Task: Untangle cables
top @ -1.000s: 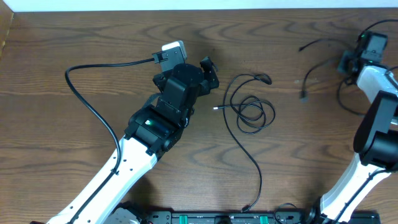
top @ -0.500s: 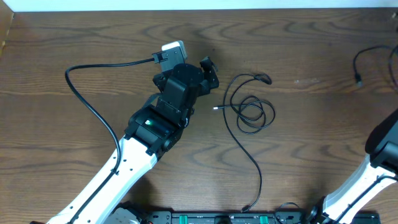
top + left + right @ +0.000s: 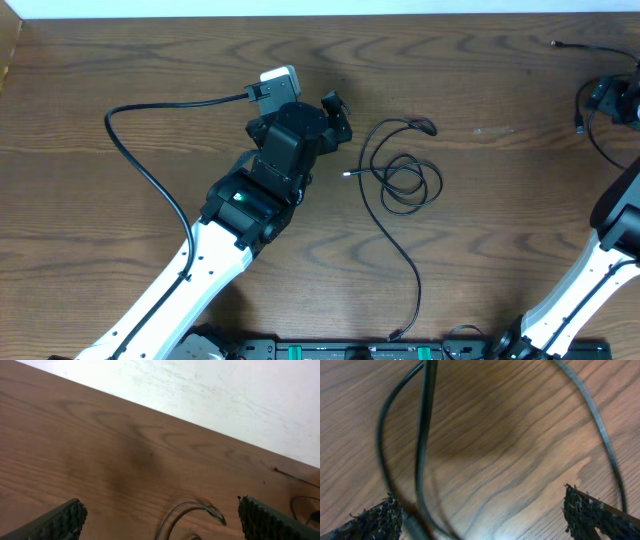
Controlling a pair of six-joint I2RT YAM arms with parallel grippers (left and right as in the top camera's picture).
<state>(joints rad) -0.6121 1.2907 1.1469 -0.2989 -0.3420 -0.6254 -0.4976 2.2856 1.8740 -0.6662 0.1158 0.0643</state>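
Two black cables are seen on the tabletop [image 3: 110,50], well apart. The coiled cable [image 3: 404,182] is laid in loose loops near the middle, just right of the left arm [image 3: 255,195], with a tail run down toward the near edge. It is placed exactly as it was a second ago, and the left arm is likewise unmoved. The left fingers [image 3: 55,522] are spread wide, with nothing between them but bare wood and, farther off, a curve of the coiled cable. The change is found at the right. A second ago the far cable [image 3: 582,112] was gripped by the right fingers [image 3: 597,517] and was trailed inward over the tabletop, its ends reaching well left of the right arm [image 3: 620,215]. Now it has been drawn out to the right edge: one plug [image 3: 556,44] is laid near the top right corner, and a thin loop is seen beside the arm's wrist, partly cut off by the frame. The right fingers have been released. In the wrist view they are set wide apart at the two lower corners, and blurred black strands of the far cable are seen crossing the wood between them, pinched by neither finger. Whether those strands are lying flat or touching the fingers cannot be told from the blur.
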